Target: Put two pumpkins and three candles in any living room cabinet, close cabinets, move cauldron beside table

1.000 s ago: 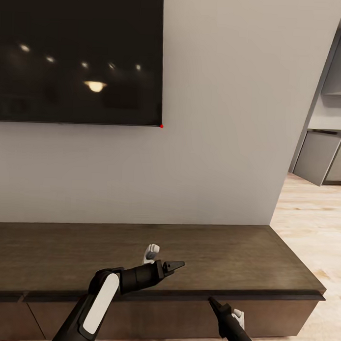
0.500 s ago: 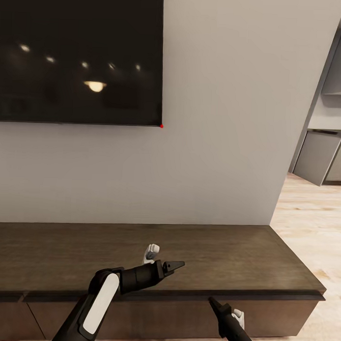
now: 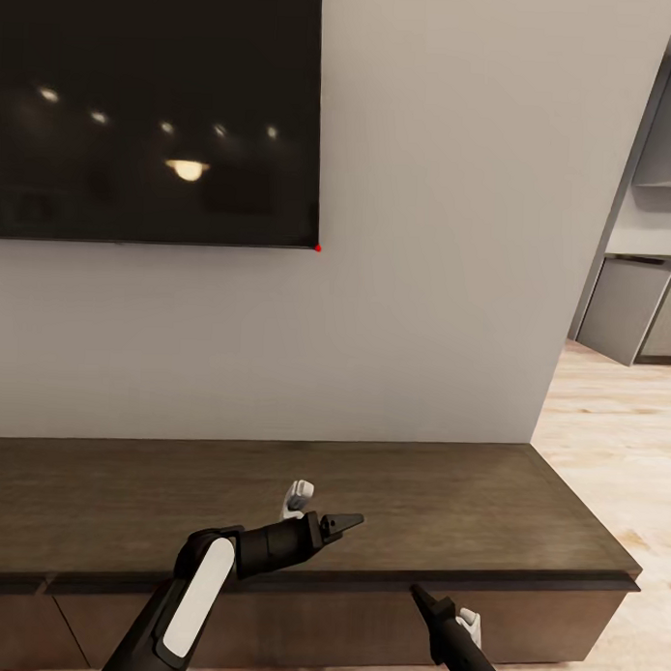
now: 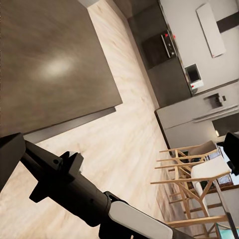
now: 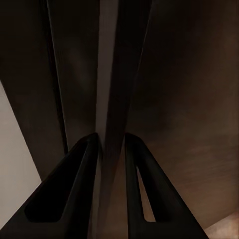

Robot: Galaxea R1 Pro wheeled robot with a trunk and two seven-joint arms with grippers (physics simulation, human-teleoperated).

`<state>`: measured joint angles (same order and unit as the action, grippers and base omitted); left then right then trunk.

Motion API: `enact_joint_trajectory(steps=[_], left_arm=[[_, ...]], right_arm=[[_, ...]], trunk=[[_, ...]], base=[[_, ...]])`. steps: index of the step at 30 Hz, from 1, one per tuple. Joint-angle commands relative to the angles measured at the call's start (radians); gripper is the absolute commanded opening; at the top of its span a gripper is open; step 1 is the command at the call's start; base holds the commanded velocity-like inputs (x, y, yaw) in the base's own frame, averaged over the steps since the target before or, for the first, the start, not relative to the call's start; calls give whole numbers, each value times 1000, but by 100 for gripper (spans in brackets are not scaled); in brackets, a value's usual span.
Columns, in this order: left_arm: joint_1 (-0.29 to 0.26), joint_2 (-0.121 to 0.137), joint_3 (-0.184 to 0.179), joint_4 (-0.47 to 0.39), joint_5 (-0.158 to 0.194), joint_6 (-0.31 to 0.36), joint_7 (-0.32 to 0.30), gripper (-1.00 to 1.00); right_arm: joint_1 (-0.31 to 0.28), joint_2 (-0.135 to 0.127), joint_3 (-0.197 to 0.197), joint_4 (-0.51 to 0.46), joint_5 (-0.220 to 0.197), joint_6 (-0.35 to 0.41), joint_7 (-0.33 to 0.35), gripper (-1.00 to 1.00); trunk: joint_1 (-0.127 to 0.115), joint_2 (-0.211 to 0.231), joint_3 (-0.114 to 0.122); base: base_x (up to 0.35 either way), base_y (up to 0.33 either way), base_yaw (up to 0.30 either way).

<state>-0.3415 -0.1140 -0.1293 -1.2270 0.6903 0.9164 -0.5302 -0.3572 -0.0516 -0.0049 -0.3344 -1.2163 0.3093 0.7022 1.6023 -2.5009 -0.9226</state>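
Observation:
The long dark brown cabinet (image 3: 465, 504) runs along the wall under a television, and its drawer fronts look flush. My left gripper (image 3: 325, 506) hovers open over the cabinet top (image 4: 50, 64), holding nothing. My right gripper (image 3: 418, 595) sits at the cabinet's front, just under the top's lip. In the right wrist view its fingers (image 5: 84, 189) stand close together on either side of a thin dark edge of the drawer front (image 5: 112, 74). The pumpkins, candles, cauldron and table are out of view.
A large black television (image 3: 155, 107) hangs on the grey wall above the cabinet. Pale wood floor (image 3: 612, 452) opens past the cabinet's right end toward grey kitchen cupboards (image 3: 627, 307). Wooden chairs (image 4: 199, 174) and my right arm (image 4: 74, 189) appear in the left wrist view.

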Motion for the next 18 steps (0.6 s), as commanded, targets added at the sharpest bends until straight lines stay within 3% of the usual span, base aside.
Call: enact_joint_trajectory(steps=[1, 18], left_arm=[[-1, -1, 1, 0, 0, 6, -2, 100], [0, -1, 1, 0, 0, 6, -2, 100]], right_arm=[[0, -1, -7, 3, -3, 2, -16, -100], [0, -1, -7, 2, -3, 2, -16, -100]], trunk=[[0, 0, -1], [0, 0, -1]], base=[[0, 0, 0], [-60, 0, 0]])
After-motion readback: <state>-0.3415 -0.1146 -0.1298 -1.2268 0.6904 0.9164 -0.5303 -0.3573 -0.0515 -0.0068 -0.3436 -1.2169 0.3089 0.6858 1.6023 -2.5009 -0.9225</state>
